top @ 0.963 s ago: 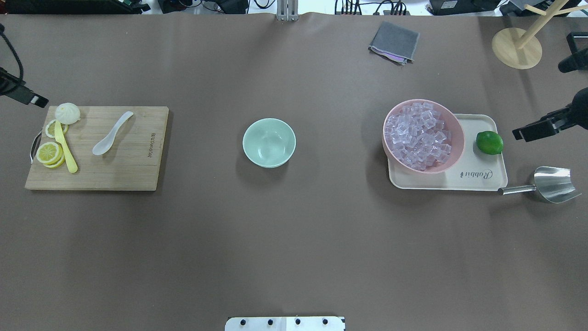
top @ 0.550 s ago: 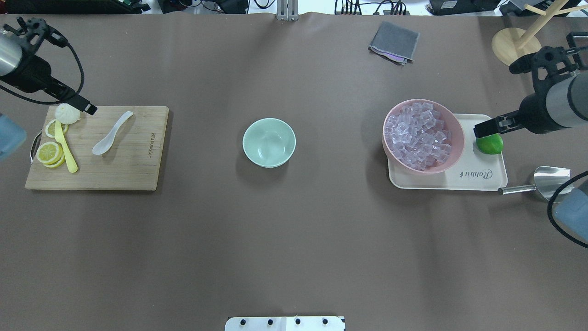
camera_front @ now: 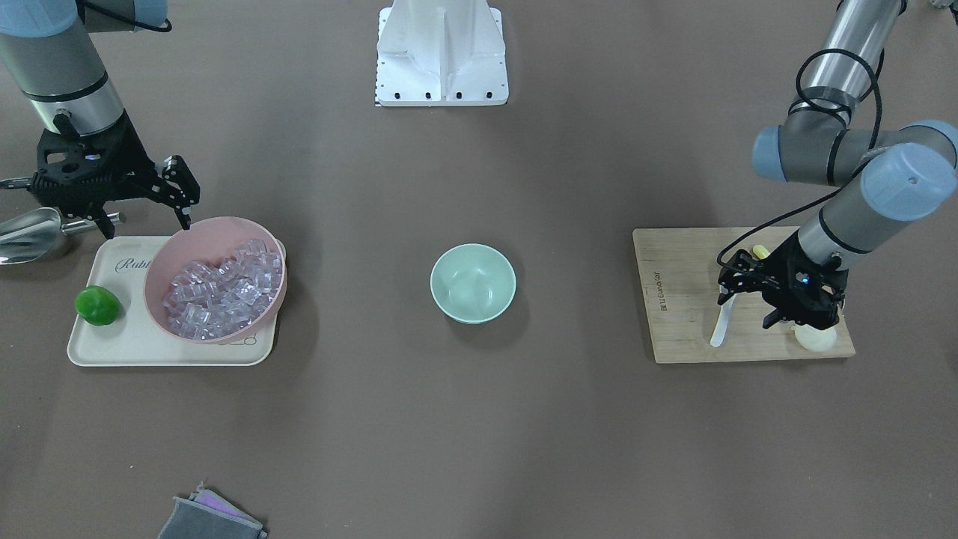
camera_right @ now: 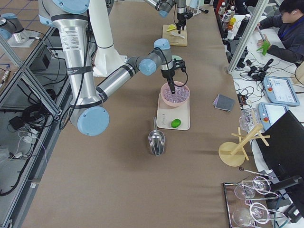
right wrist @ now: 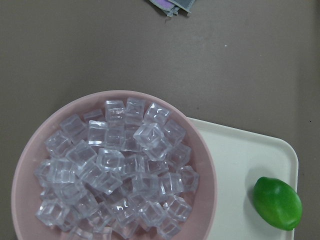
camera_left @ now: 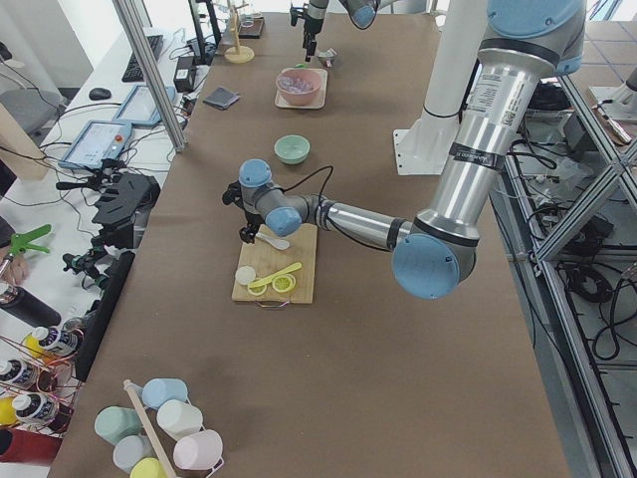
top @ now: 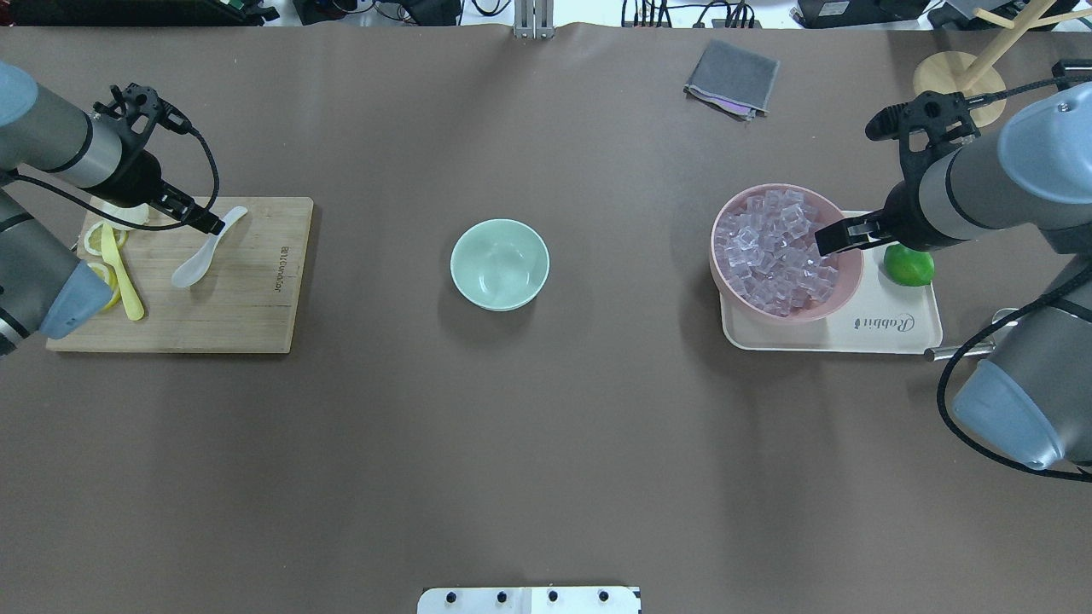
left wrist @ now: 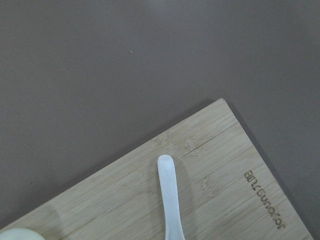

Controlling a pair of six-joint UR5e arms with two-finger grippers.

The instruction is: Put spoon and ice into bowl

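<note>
The white spoon (top: 205, 251) lies on the wooden cutting board (top: 247, 298), handle toward the far right; it also shows in the left wrist view (left wrist: 169, 192) and the front view (camera_front: 720, 326). My left gripper (top: 209, 223) hovers open over the spoon's handle end (camera_front: 748, 307). The mint-green bowl (top: 500, 264) stands empty at the table's middle. Many ice cubes (top: 772, 256) fill the pink bowl (top: 721, 286); the right wrist view (right wrist: 120, 165) looks straight down on them. My right gripper (top: 832, 239) is open above the pink bowl's right rim (camera_front: 142, 217).
On the board lie lemon slices (top: 94, 286), a thin yellow spoon (top: 124, 281) and a white bun (camera_front: 816, 338). A cream tray (top: 896, 328) carries the pink bowl and a lime (top: 909, 266). A metal scoop (camera_front: 26, 232), a grey cloth (top: 732, 78) and a wooden stand (top: 955, 85) sit nearby.
Both arms have swung inward from the table's edges. The left gripper moved right to the spoon's handle; the right gripper moved left from beyond the tray to the pink bowl's rim.
</note>
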